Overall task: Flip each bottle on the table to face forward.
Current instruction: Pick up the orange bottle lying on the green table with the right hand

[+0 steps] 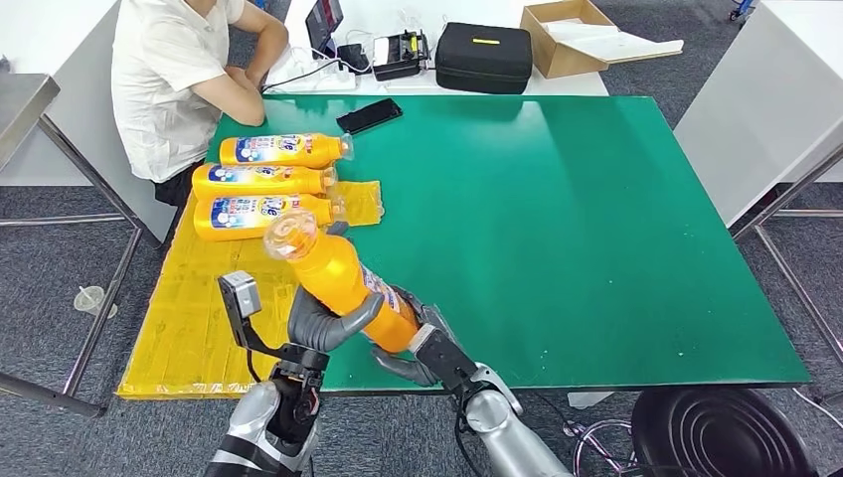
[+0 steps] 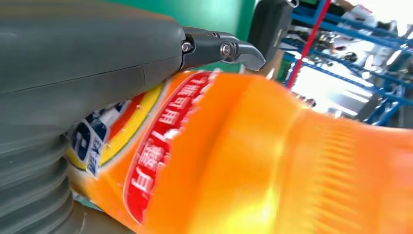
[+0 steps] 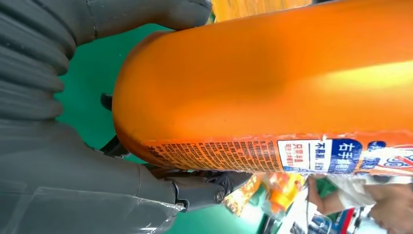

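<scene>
Both hands, left (image 1: pixel 323 323) and right (image 1: pixel 422 343), gripped one bottle (image 1: pixel 343 278) mid-flip; next, likely laying it label-up beside the row (image 1: pixel 263 181).

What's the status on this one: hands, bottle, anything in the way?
Left hand and right hand both grip the orange bottle, raised off the green table. Three bottles lie beside it. Phone and person at far edge, clear.
</scene>
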{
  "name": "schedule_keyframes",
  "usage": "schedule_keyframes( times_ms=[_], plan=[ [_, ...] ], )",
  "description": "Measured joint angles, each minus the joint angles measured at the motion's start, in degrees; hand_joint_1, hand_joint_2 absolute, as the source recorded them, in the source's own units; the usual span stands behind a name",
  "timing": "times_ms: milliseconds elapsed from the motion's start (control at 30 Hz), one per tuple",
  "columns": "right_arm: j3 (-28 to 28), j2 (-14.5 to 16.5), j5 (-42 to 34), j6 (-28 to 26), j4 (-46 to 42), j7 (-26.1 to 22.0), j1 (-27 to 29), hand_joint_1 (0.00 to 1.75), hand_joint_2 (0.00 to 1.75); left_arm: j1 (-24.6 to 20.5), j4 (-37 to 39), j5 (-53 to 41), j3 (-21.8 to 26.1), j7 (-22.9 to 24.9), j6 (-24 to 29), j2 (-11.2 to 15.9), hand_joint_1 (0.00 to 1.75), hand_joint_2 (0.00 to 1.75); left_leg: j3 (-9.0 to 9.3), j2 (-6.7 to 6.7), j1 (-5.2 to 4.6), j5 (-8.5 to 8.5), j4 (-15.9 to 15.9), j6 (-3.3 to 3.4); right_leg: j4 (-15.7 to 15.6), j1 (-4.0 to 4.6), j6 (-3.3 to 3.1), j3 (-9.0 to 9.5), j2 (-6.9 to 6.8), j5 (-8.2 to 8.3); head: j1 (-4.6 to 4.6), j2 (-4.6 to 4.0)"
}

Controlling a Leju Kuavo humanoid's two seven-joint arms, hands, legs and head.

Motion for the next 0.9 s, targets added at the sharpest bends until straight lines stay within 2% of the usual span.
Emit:
schedule_keyframes(
  times_ms=[267, 300, 400, 433, 467, 533, 667, 700, 900],
  plan=[
    [0.4, 1.0, -0.1, -0.2, 3.4, -0.2, -0.9, 1.75, 1.75, -0.2, 0.0, 1.6, 0.9, -0.6, -0.1, -0.1, 0.00, 1.75, -0.01, 0.00, -0.02, -0.01, 0.0, 0.00, 0.0, -0.02, 0.00, -0.02, 0.00, 0.00, 0.01, 0.00],
    [0.4, 1.1, -0.1, -0.2, 3.7, -0.2, -0.9, 1.75, 1.75, -0.2, 0.0, 1.6, 1.0, -0.6, -0.1, -0.1, 0.21, 1.75, -0.01, 0.00, -0.02, -0.01, 0.0, 0.00, 0.0, -0.02, 0.00, -0.03, 0.00, 0.00, 0.01, 0.00],
    [0.4, 1.1, -0.2, -0.2, 4.2, -0.3, -1.1, 1.75, 1.75, -0.2, 0.0, 2.4, 1.2, -0.5, -0.7, -0.1, 1.52, 1.75, -0.01, 0.00, -0.01, -0.01, 0.0, 0.00, 0.0, -0.01, 0.00, -0.03, 0.00, 0.00, 0.01, 0.00],
    [0.5, 1.1, -0.2, -0.2, 4.4, -0.3, -1.2, 1.75, 1.75, -0.2, 0.0, 3.0, 1.3, -0.3, -1.1, -0.1, 1.75, 1.75, -0.01, 0.01, -0.01, -0.01, 0.0, 0.00, 0.0, -0.01, 0.00, -0.03, 0.01, 0.00, 0.01, 0.00],
    [0.5, 1.1, -0.3, -0.2, 4.7, -0.4, -1.3, 1.72, 1.75, -0.2, 0.1, 3.7, 1.3, -0.2, -1.4, -0.1, 1.75, 1.75, -0.01, 0.01, -0.01, -0.01, 0.0, 0.00, 0.0, -0.01, 0.00, -0.03, 0.01, 0.00, 0.01, 0.00],
    [0.5, 1.1, -0.3, -0.2, 5.2, -0.6, -1.6, 1.54, 1.75, -0.2, 0.4, 4.5, 1.4, -0.2, -2.0, -0.1, 1.75, 1.75, -0.01, 0.01, -0.01, 0.00, 0.0, 0.00, 0.0, -0.01, 0.00, -0.03, 0.00, 0.00, 0.01, 0.00],
    [0.4, 1.1, -1.2, 0.3, 5.9, -1.3, -2.0, 0.10, 1.75, -0.4, 1.1, 4.6, 1.4, -0.8, -2.8, -0.1, 1.75, 1.75, -0.02, 0.00, -0.02, 0.00, 0.0, 0.00, 0.0, -0.02, 0.00, -0.02, 0.00, 0.00, 0.02, 0.00],
    [0.4, 1.1, -1.7, 0.6, 6.0, -1.4, -2.0, 0.00, 1.75, -0.5, 1.2, 4.6, 1.3, -0.8, -3.0, -0.1, 1.75, 1.75, -0.03, 0.00, -0.02, 0.00, 0.0, 0.00, 0.0, -0.02, 0.00, -0.02, 0.00, 0.00, 0.01, 0.00],
    [-0.3, 1.5, -4.2, 1.6, 6.1, -2.7, -1.6, 0.00, 1.75, -0.7, 2.0, 4.0, 1.1, 0.9, -4.1, -0.1, 1.75, 1.75, -0.04, 0.00, -0.02, -0.01, 0.0, 0.00, 0.0, -0.01, 0.00, -0.03, 0.00, 0.00, 0.01, 0.00]
  ],
)
